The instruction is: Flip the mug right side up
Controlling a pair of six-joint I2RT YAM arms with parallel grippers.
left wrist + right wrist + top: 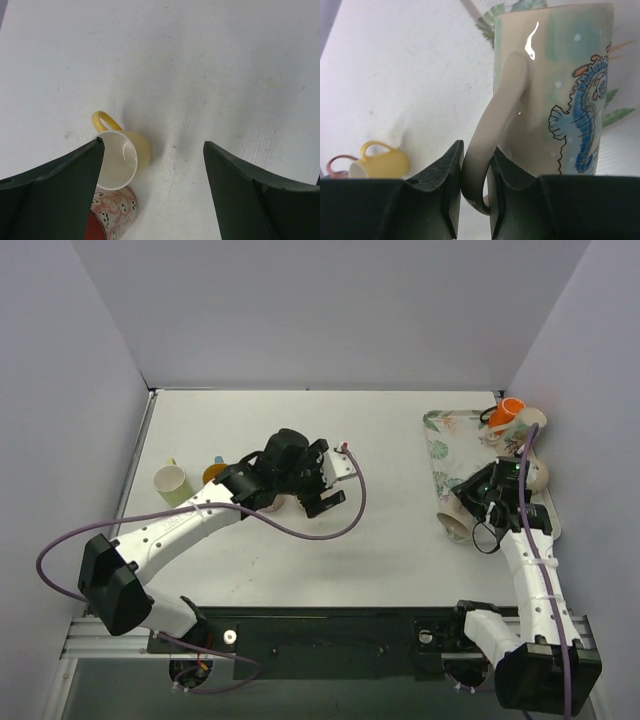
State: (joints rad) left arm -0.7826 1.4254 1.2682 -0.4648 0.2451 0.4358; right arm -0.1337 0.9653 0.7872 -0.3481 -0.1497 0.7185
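A beige mug with a blue seahorse (560, 90) fills the right wrist view. My right gripper (475, 147) is shut on its curved handle (500, 105). In the top view this gripper (478, 508) holds the mug (453, 527) at the near left corner of the floral tray (438, 455); I cannot tell which end of the mug is up. My left gripper (325, 490) is open and empty over the middle of the table. In the left wrist view, its jaws (154, 145) stand wide apart above the table.
A yellow mug (125, 155) stands upright next to a pink and red patterned mug (115, 210), by the left finger. A pale yellow cup (172, 483) stands at the left. An orange mug (508, 412) and a white mug (532, 422) sit on the tray's far end.
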